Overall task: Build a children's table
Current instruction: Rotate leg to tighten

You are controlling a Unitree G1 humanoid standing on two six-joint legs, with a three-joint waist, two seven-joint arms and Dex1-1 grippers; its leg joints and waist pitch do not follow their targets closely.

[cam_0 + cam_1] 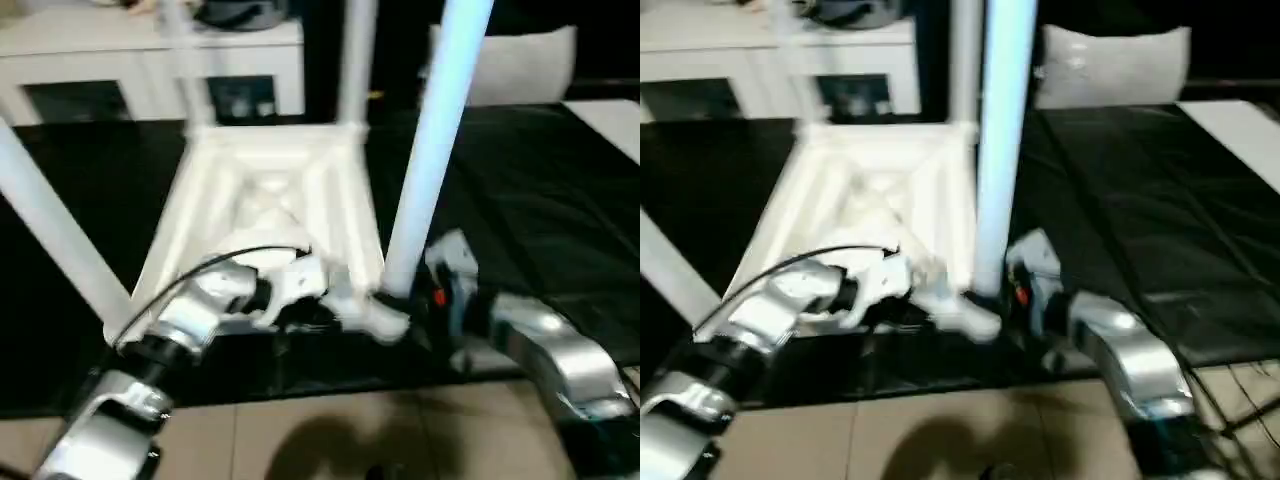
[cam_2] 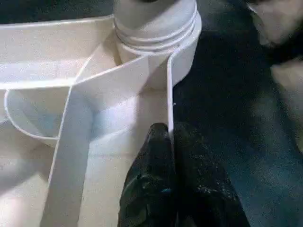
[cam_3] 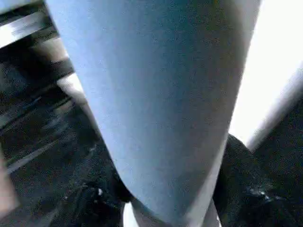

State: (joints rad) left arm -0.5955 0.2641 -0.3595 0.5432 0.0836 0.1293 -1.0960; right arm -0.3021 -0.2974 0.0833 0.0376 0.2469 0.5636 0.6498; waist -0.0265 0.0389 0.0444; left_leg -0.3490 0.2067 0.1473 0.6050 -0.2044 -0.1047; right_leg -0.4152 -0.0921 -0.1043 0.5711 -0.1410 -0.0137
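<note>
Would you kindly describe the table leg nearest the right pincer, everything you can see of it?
The leg is a long white tube of smooth plastic, standing nearly upright, leaning slightly. Its ridged lower end sits in the round near corner socket of the upturned tabletop. The right pincer straddles it low down, a black finger on each side. The left pincer pinches the tabletop's rim beside it.

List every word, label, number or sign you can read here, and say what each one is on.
None can be read. The white table top, its legs and the black mat carry no print. A small red mark on the right gripper is too blurred to tell.
</note>
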